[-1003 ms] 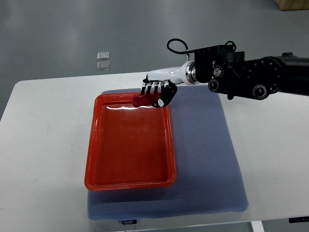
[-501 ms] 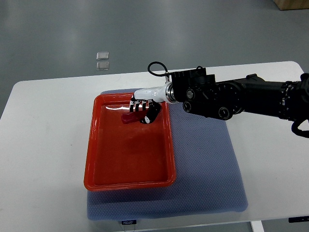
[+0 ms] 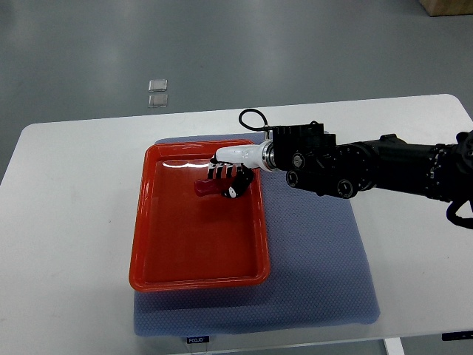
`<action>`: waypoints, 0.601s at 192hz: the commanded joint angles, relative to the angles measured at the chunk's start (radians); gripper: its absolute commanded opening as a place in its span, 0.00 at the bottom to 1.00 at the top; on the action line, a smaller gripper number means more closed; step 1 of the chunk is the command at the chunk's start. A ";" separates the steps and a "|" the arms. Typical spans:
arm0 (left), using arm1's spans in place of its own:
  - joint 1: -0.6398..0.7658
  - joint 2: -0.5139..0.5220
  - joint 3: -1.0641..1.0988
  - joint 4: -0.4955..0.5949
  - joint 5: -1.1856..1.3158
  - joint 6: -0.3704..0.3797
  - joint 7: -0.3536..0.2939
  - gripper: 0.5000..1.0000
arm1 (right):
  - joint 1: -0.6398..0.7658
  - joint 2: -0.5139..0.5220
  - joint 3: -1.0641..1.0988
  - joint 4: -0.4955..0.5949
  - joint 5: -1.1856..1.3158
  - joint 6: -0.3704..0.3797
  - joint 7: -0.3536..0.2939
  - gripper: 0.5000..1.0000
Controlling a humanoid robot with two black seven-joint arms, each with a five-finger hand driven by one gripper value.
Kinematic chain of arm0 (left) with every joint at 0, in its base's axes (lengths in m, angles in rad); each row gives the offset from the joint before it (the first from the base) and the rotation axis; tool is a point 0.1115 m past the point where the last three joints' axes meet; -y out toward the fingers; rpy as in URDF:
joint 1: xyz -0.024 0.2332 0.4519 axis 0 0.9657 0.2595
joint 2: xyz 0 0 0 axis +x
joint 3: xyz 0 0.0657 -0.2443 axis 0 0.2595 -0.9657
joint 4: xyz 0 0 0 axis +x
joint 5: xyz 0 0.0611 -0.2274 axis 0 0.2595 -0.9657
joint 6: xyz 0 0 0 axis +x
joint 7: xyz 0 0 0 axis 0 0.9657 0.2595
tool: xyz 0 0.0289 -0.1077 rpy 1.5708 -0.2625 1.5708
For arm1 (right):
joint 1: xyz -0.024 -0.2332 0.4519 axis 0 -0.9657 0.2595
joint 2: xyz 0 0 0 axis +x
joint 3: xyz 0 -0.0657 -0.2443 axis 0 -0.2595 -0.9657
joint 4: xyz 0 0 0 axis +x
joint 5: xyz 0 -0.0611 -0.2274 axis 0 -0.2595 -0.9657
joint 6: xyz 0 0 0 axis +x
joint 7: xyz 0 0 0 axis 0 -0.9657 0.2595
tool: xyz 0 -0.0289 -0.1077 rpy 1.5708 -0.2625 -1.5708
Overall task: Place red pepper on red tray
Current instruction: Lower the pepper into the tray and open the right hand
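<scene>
Right now the right hand has its fingers curled around the red pepper, holding it low over the far part of the red tray, inside the rim. Only 1 arm shows. If the fingers catch on release, the pepper could drag or roll toward the tray wall near the blue mat.

red pepper | small, dark red | over far part of red tray
</scene>
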 commanded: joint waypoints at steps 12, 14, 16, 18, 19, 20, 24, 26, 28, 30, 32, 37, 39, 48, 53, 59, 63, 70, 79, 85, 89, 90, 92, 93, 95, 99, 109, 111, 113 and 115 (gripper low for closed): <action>0.000 0.000 0.001 0.001 0.000 0.001 0.000 1.00 | -0.006 0.000 0.001 0.000 0.000 -0.005 0.000 0.07; 0.000 0.000 0.001 0.001 0.000 0.001 0.000 1.00 | -0.006 0.000 0.001 0.000 0.002 -0.005 0.000 0.08; 0.000 0.000 0.001 0.001 0.000 0.001 0.000 1.00 | -0.006 0.000 0.001 0.000 0.002 -0.005 0.000 0.09; 0.000 0.000 0.001 0.001 0.000 0.001 0.000 1.00 | -0.006 0.000 0.001 0.000 0.002 -0.006 0.000 0.10; 0.000 0.000 0.001 0.001 0.000 0.001 0.000 1.00 | -0.006 0.000 0.001 0.000 0.002 -0.006 0.000 0.10; 0.000 0.000 0.001 0.001 0.000 0.001 0.000 1.00 | -0.006 0.000 0.001 0.000 0.002 -0.006 0.000 0.11; 0.000 0.000 0.001 0.001 0.000 0.001 0.000 1.00 | -0.006 0.000 0.001 0.000 0.002 -0.006 0.000 0.15; 0.000 0.000 -0.001 0.001 0.000 0.001 0.000 1.00 | -0.006 0.000 0.001 0.000 0.002 -0.006 0.000 0.17; 0.000 0.000 -0.001 0.001 0.000 0.001 0.000 1.00 | -0.006 0.000 0.001 0.000 0.002 -0.006 0.000 0.18; 0.000 0.000 -0.001 0.001 0.000 0.001 0.000 1.00 | -0.006 0.000 0.001 0.000 0.002 -0.008 0.000 0.20; 0.000 0.000 -0.001 0.001 0.000 0.001 0.000 1.00 | -0.006 0.000 0.001 0.000 0.002 -0.008 0.000 0.20; 0.000 0.000 -0.001 0.001 0.000 0.001 0.000 1.00 | -0.006 0.000 0.003 0.000 0.002 -0.008 0.002 0.23; 0.000 0.000 -0.001 0.001 0.000 0.001 0.000 1.00 | -0.006 0.000 0.003 -0.001 0.002 -0.008 0.002 0.24; 0.000 0.000 -0.001 0.001 0.000 0.001 0.000 1.00 | -0.006 0.000 0.003 0.000 0.009 -0.008 0.002 0.28; 0.000 0.000 -0.001 0.001 0.000 0.001 0.000 1.00 | -0.006 0.000 0.003 0.000 0.023 -0.008 0.002 0.30; 0.000 0.000 -0.001 0.001 0.000 0.001 0.000 1.00 | -0.006 0.000 0.003 0.000 0.032 -0.008 0.002 0.33; 0.000 0.000 -0.001 0.001 0.000 0.001 0.000 1.00 | -0.006 0.000 0.003 0.000 0.040 -0.008 0.002 0.36; 0.000 0.000 -0.001 0.001 0.000 0.001 0.000 1.00 | -0.006 0.000 0.003 0.000 0.054 -0.008 0.002 0.39; 0.000 0.000 -0.001 0.001 0.000 0.001 0.000 1.00 | -0.006 0.000 0.005 0.000 0.061 -0.008 0.002 0.43; 0.000 0.000 -0.001 0.001 0.000 0.001 0.000 1.00 | -0.007 0.000 0.008 0.000 0.063 -0.008 0.002 0.44; 0.000 0.000 -0.001 0.001 0.000 0.001 0.000 1.00 | -0.007 0.000 0.009 0.000 0.063 -0.008 0.002 0.45; 0.000 0.000 -0.001 0.001 0.000 0.001 0.000 1.00 | -0.007 0.000 0.009 0.000 0.063 -0.008 0.002 0.45; 0.000 0.000 -0.001 0.001 0.000 0.001 0.000 1.00 | -0.007 0.000 0.009 0.000 0.064 -0.008 0.002 0.46; 0.000 0.000 -0.001 0.001 0.000 0.001 0.000 1.00 | -0.007 0.000 0.009 0.000 0.064 -0.008 0.002 0.47; 0.000 0.000 -0.001 0.001 0.000 0.001 0.000 1.00 | -0.007 0.000 0.011 0.000 0.064 -0.008 0.002 0.47; 0.000 0.000 -0.001 0.001 0.000 0.001 0.000 1.00 | -0.007 0.000 0.011 0.000 0.064 -0.009 0.002 0.48; 0.000 0.000 -0.001 0.001 0.000 0.001 0.000 1.00 | -0.007 0.000 0.012 0.000 0.064 -0.009 0.002 0.50; 0.000 0.000 -0.001 0.001 0.000 0.001 0.000 1.00 | -0.007 0.000 0.012 0.000 0.064 -0.009 0.002 0.50; 0.000 0.000 -0.001 0.001 0.000 -0.001 0.000 1.00 | -0.007 0.000 0.014 0.000 0.064 -0.009 0.002 0.50; 0.000 0.000 0.001 0.001 0.000 0.001 0.000 1.00 | -0.007 0.000 0.014 0.000 0.064 -0.009 0.002 0.50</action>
